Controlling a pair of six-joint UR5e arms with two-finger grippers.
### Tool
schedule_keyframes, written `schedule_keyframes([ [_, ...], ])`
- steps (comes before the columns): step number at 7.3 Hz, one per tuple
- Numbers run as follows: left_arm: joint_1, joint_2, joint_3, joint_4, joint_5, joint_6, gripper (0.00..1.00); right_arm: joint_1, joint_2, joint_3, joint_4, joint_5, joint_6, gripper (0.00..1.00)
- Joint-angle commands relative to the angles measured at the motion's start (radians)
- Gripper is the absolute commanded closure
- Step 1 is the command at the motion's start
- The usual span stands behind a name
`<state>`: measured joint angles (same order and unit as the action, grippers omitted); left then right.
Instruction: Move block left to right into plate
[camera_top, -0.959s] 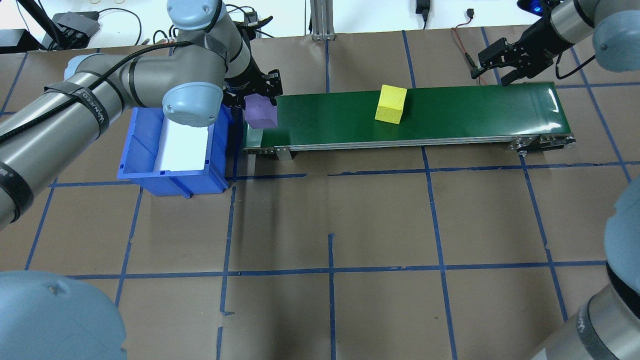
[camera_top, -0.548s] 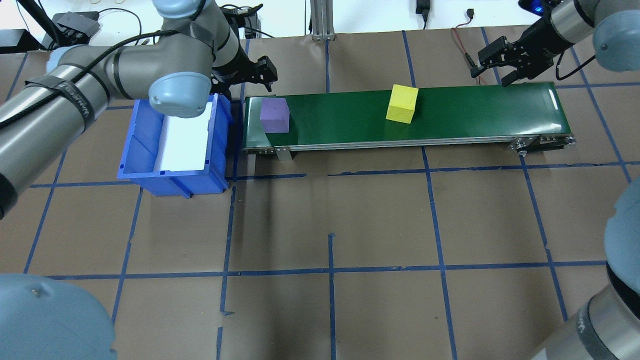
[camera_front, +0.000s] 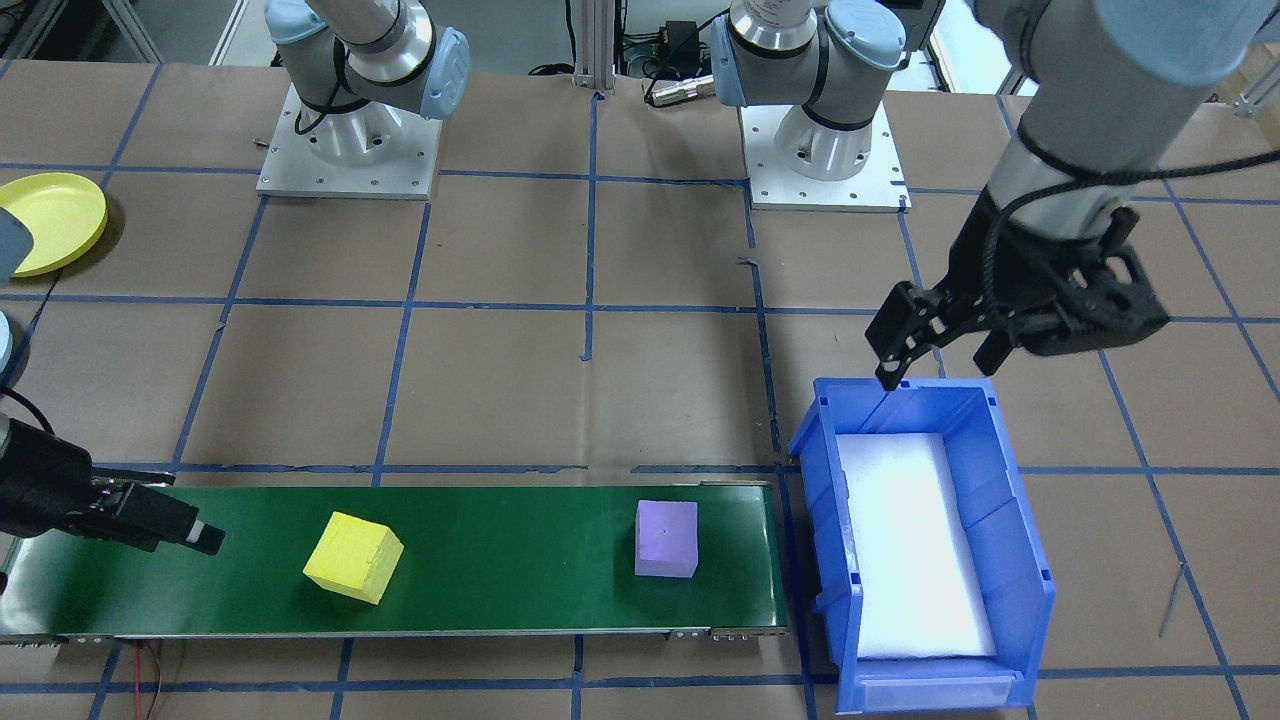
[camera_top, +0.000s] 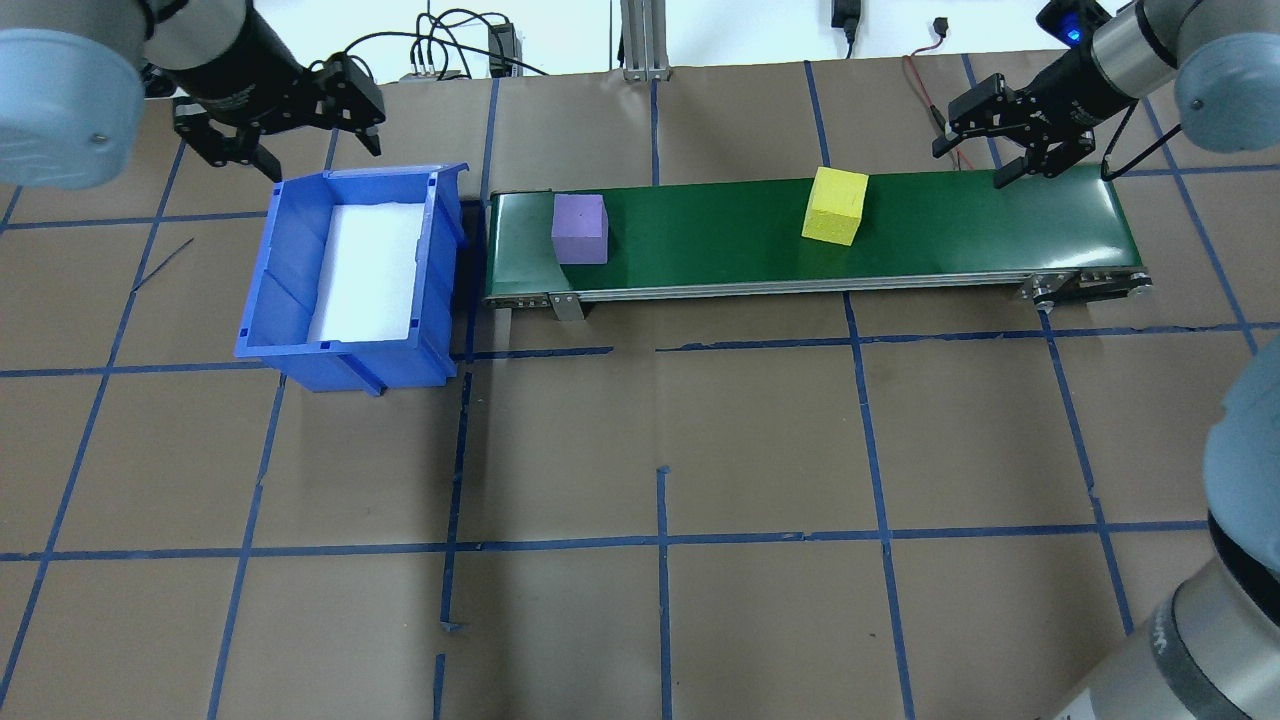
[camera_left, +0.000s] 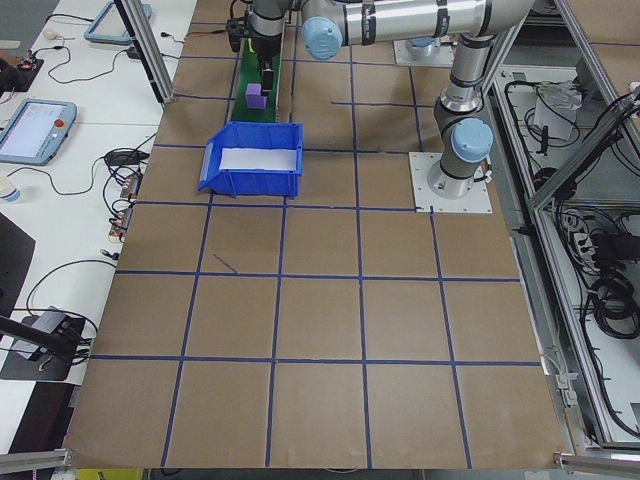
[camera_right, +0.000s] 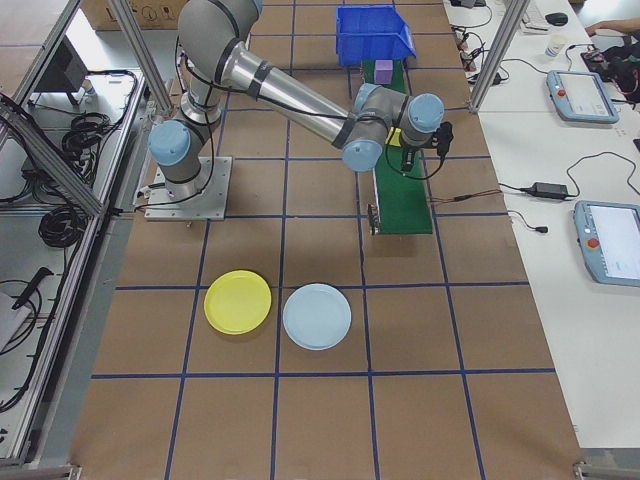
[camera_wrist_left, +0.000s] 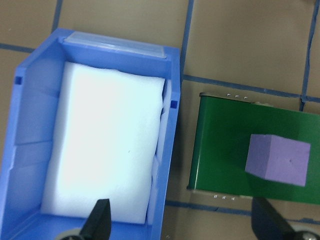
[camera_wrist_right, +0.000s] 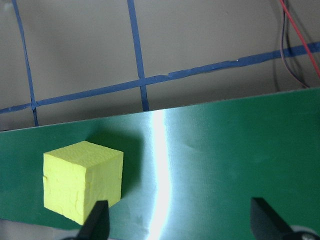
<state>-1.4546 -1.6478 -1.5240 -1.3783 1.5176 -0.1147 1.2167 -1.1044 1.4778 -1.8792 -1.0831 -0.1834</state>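
A: Item, step in hand. Right tool (camera_top: 1010, 140), upper right of the overhead frame, fingers apart, holding nothing, hovers at the far end of the green conveyor (camera_top: 950, 235). Yellow block (camera_top: 836, 205) lies on the belt near it, slightly skewed to the belt edges.

B: Handling note?

A: My judgement: bring the tool straight down over the block, turn the wrist to match its skew so the fingers meet two flat faces, close at mid-height, then lift clear of the belt before carrying it off.

B: Second block?

A: Purple block (camera_top: 580, 228), left part of the belt, just beside the bin. Left tool (camera_top: 280, 125), upper left of the overhead frame, fingers apart, empty, high above the bin's belt-side edge.

B: Containers?

A: Blue bin (camera_top: 285, 300): white foam liner only, no blocks. Yellow plate (camera_right: 237, 302): lower left of the right-side frame, on the tabletop well apart from the belt, nothing in it. Pale blue plate (camera_right: 317, 316) just beside it, likewise bare.
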Motion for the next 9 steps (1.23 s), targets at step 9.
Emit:
schedule_keyframes([
  [9,-0.006,0.151,-0.035,-0.196,-0.002,-0.008,0.0,0.021,0.031,0.007,-0.06,0.002,0.048,0.0],
])
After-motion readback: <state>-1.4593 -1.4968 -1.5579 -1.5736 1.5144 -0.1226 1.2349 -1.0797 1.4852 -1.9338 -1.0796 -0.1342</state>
